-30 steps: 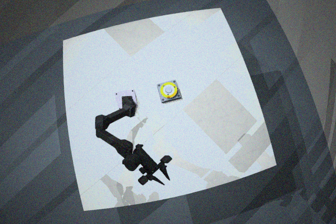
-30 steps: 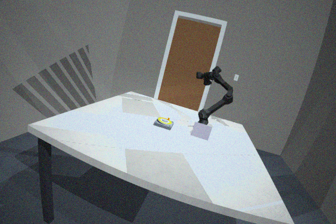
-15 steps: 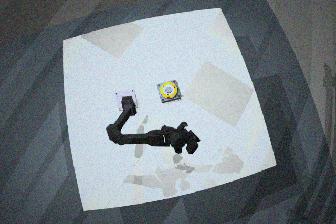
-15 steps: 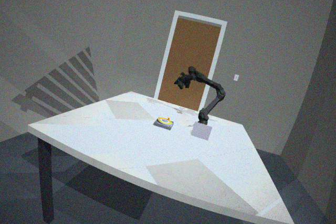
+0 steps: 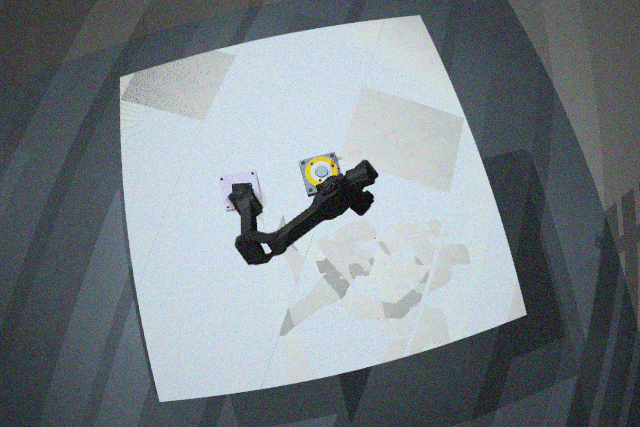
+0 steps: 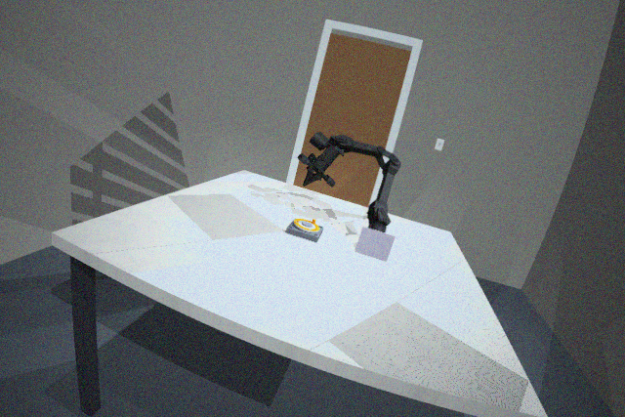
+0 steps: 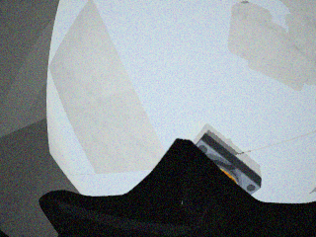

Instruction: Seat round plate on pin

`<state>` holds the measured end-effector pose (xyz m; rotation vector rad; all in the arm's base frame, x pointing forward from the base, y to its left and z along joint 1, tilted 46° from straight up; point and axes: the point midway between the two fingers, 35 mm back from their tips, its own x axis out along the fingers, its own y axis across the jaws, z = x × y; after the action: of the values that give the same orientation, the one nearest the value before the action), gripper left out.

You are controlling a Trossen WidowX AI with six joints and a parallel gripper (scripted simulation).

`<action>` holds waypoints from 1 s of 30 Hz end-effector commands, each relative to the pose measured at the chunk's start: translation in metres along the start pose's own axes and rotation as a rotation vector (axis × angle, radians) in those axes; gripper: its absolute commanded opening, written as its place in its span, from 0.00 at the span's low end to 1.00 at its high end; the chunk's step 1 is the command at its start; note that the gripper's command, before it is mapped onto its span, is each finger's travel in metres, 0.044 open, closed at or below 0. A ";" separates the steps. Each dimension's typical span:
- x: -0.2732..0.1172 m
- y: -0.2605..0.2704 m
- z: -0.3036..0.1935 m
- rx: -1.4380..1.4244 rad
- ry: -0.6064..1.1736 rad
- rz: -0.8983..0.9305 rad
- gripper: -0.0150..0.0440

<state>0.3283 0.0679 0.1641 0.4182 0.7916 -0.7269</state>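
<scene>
The round yellow and white plate (image 5: 308, 172) (image 6: 296, 224) sits around the grey post (image 5: 321, 171) on the square grey base (image 5: 311, 190) (image 6: 303, 235). Its orange tab (image 5: 332, 163) (image 6: 313, 221) is at the bottom of the ring in the top view. The pin and the hole beside the tab are too small to make out, and I cannot tell how far the plate tilts. My gripper (image 6: 305, 184) (image 7: 181, 145) is shut and empty, in the air above the table and clear of the plate. In the wrist view the fingers hide most of the plate and part of the base.
The arm stands on a pale lilac mounting plate (image 5: 225, 185) (image 6: 375, 244), to the left of the base in the top view. The arm reaches over the white table (image 5: 206, 308) (image 6: 242, 291), and its wrist covers the lower right corner of the base there. Shadows fall across the tabletop.
</scene>
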 end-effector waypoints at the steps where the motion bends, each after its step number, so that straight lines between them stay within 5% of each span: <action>1: 0.016 -0.018 -0.051 -0.376 0.080 -0.140 0.25; 6: 0.028 -0.074 -0.124 -1.125 0.254 -0.418 0.25; 30: 0.071 -0.097 -0.121 -1.164 0.262 -0.435 0.25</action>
<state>0.2314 0.0437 0.0262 -0.7376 1.4273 -0.4994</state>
